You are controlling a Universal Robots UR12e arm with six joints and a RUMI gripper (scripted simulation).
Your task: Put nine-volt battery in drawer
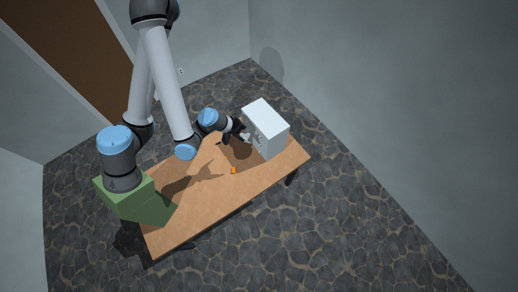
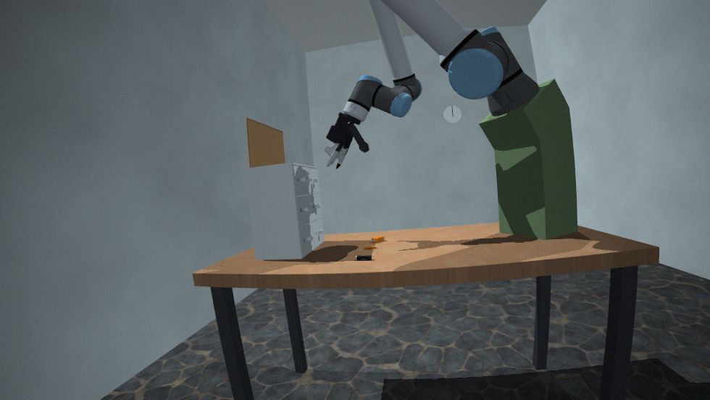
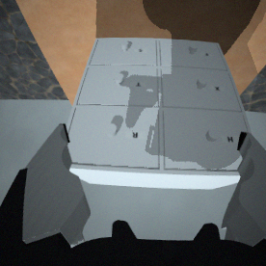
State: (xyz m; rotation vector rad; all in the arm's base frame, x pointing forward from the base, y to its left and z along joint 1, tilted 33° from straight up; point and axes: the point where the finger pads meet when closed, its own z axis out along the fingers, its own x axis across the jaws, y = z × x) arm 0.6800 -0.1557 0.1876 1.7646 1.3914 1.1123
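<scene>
While the wrist view shows me the letters of the drawers, from the top and exterior views I cannot read them. It shows six drawers, two columns of three, with six handles; all six look shut. The R drawer (image 3: 98,149) is in the highest row, beside the one marked H (image 3: 199,146). The chest (image 1: 265,117) (image 2: 275,211) (image 3: 155,178) stands upright on the table (image 1: 217,199) (image 2: 422,279) (image 3: 45,45).

Three small things lie on this table, seen by the top and exterior views but not by the wrist one: one orange block (image 1: 233,169) (image 2: 378,239), one thin orange thing (image 1: 227,157) (image 2: 369,247) and one dark cylinder (image 1: 218,143) (image 2: 364,257). By its boxy shape, the block may be the nine-volt battery, but I cannot be certain. The gripper (image 1: 245,137) (image 2: 333,165) (image 3: 153,128) is fully open, holding nothing, near the chest and well above the table. Only the exterior view shows one wall clock (image 2: 452,114) and four table legs.
</scene>
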